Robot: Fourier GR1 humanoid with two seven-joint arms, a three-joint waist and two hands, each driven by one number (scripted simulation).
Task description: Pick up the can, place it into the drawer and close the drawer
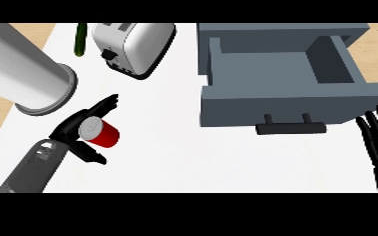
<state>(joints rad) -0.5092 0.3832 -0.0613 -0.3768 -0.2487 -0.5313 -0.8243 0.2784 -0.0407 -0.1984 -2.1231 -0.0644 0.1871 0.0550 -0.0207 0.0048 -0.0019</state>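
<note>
Currently I am closing the left hand (pixel 76 130) around the red can (pixel 101 132) on the worktop (pixel 184 155) — fingers curling beside it, thumb below. I am seating it squarely before lifting toward the open drawer (pixel 280 70) — right hand (pixel 367 130) resting at the edge.

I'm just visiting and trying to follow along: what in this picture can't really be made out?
- Right hand: head view, only dark fingers at the right edge; the rest is cut off.
- Red can: its far side is turned away from the camera.
- Big grey cylinder: cut off at the left edge.
- Drawer: the front wall hides part of its floor.
</note>
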